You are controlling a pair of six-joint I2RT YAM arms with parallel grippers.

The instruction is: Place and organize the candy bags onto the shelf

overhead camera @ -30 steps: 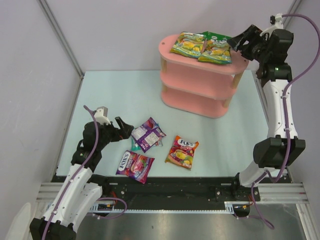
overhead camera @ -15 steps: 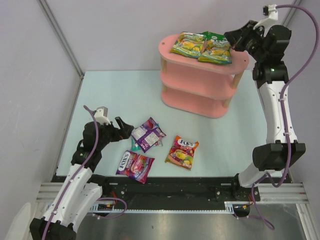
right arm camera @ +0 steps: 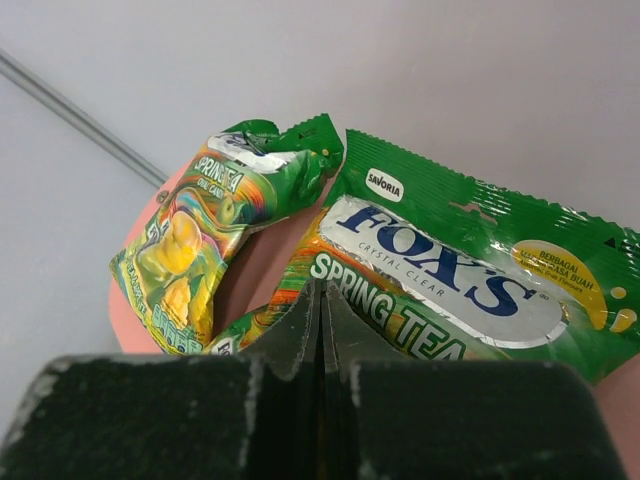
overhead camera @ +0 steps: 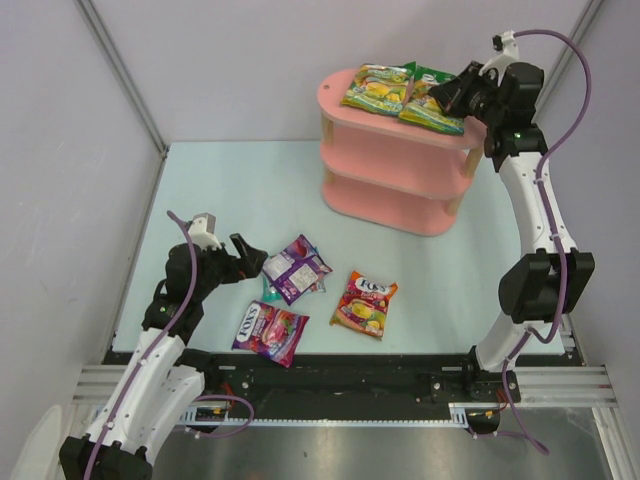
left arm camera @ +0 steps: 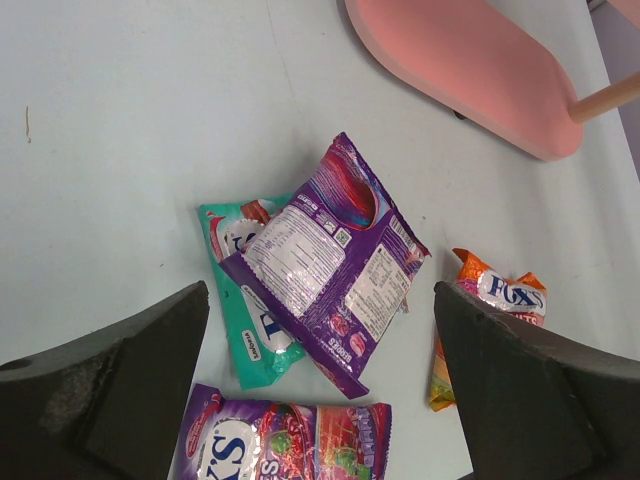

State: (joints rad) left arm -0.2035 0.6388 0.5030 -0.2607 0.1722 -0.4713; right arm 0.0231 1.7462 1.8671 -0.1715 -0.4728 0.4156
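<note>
Two green-yellow candy bags lie side by side on the top board of the pink shelf (overhead camera: pixel 335 100): one on the left (overhead camera: pixel 377 88) (right arm camera: pixel 200 250), one reading "FOX'S SPRING TEA" on the right (overhead camera: pixel 432 100) (right arm camera: pixel 450 280). My right gripper (overhead camera: pixel 447 97) (right arm camera: pixel 322 290) is shut with nothing between its fingers, its tip over the near edge of that right bag. On the table lie a purple bag (overhead camera: pixel 295 267) (left arm camera: pixel 325 265) resting on a teal one (left arm camera: pixel 245 320), a purple-magenta bag (overhead camera: pixel 270 330) (left arm camera: pixel 285 445) and an orange-red bag (overhead camera: pixel 365 303) (left arm camera: pixel 490 310). My left gripper (overhead camera: pixel 252 258) (left arm camera: pixel 320 290) hangs open above the purple bag.
The shelf's middle and bottom boards (overhead camera: pixel 385 200) hold nothing that I can see. White walls close the table on the left and back, with a metal rail (overhead camera: pixel 350 380) along the near edge. The shelf's foot (left arm camera: pixel 470 70) shows at the top of the left wrist view.
My right gripper has shut and swung left and slightly down, from beside the shelf's right end to over the right green bag. The left arm has not moved.
</note>
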